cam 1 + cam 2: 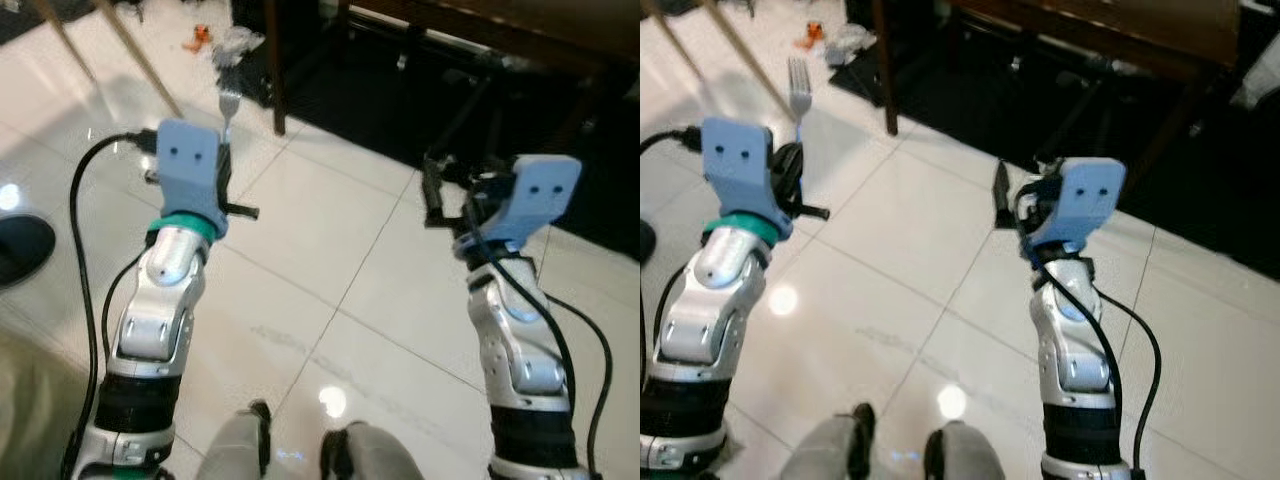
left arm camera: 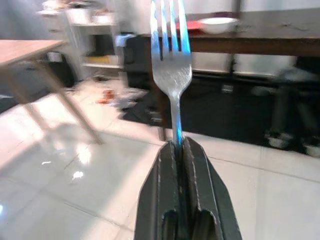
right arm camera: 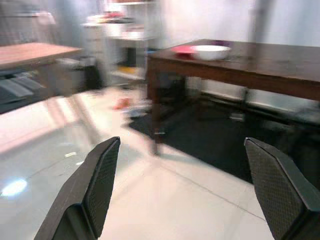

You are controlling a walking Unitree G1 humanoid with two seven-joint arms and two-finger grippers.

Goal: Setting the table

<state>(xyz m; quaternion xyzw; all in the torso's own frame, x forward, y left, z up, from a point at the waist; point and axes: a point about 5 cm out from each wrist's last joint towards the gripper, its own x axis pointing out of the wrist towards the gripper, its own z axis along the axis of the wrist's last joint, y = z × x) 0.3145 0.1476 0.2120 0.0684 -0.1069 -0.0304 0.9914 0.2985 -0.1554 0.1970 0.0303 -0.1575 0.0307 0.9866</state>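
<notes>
Jaws of the left gripper [image 2: 179, 150] pinch a fork [image 2: 171, 65]; jaws of the right gripper [image 3: 192, 185] stand wide apart, holding nothing.

Clamped by its handle between the two black fingers [image 2: 160, 180], the fork stands upright with its tines above the fingertips, out over the white tiled floor [image 1: 330, 250]. Ahead stands a dark wooden table [image 3: 240, 65] carrying a white bowl [image 3: 210, 51] near its end. No writing or brand can be read anywhere.
</notes>
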